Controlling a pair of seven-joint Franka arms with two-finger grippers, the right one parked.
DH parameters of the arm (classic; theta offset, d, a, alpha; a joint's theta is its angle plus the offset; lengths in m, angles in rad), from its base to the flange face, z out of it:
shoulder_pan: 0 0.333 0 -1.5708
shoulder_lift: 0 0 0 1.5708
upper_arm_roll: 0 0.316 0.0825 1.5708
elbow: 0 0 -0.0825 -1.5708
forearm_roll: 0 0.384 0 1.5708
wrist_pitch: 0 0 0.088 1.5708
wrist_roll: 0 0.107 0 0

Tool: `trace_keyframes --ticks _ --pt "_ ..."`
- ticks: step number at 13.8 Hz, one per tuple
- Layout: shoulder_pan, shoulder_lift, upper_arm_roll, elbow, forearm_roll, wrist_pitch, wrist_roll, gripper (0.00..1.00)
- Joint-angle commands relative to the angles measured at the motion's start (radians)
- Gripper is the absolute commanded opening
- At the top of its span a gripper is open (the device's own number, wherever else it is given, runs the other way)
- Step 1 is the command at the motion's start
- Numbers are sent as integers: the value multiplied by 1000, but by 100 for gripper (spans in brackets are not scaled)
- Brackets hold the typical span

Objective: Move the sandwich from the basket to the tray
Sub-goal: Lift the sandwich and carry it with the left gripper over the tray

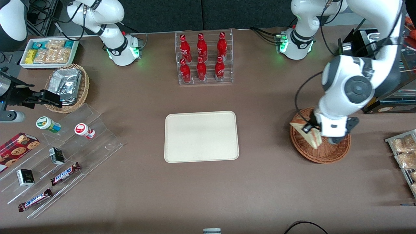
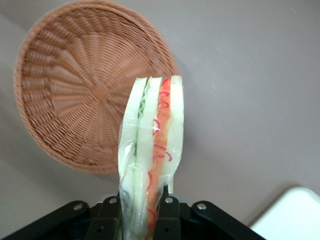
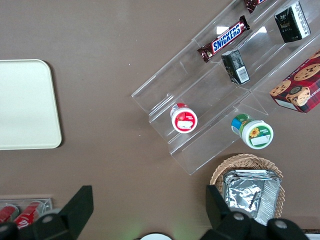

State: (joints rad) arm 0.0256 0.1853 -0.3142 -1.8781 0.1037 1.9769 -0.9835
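Rough woven wicker basket (image 2: 75,95), glossy film-wrapped sandwich (image 2: 152,145)

The reddish-brown woven basket (image 2: 80,95), the cream tray (image 1: 201,136), and the sandwich (image 2: 152,150): white bread, red and seemingly green filling.

front: high, looking down, whole table | wrists: close, downward | shared: tray (image 1: 201,136)

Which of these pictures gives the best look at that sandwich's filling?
The left wrist view: the sandwich faces edge-on, red and green layers clear, clamped by the end effector. The front view shows only a small wedge above the basket; the right wrist view shows none.
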Motion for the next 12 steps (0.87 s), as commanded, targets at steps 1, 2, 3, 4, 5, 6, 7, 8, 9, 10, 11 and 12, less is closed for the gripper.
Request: trace_keyframes --ticks 1,2,3,4,5,6,7,8,9,10,11,12 --pt "2 14 -107 40 25 -36 -15 19" --pt "0 20 -147 50 31 -35 -15 19" --pt "0 37 -187 60 36 -32 -15 19" --pt "0 61 -225 73 45 -29 -15 19" --pt "0 95 -270 88 81 -27 -20 19" --pt "0 132 -307 103 114 -26 -23 19" --pt "0 167 -347 114 144 -24 -33 19" --pt "-1 201 -382 114 193 -18 -49 19" --pt "-33 230 -402 114 249 2 -76 19" --pt "-77 256 -401 114 290 26 -108 19" --pt "-108 282 -399 116 322 60 -142 20" --pt "-119 307 -399 117 345 100 -162 20"
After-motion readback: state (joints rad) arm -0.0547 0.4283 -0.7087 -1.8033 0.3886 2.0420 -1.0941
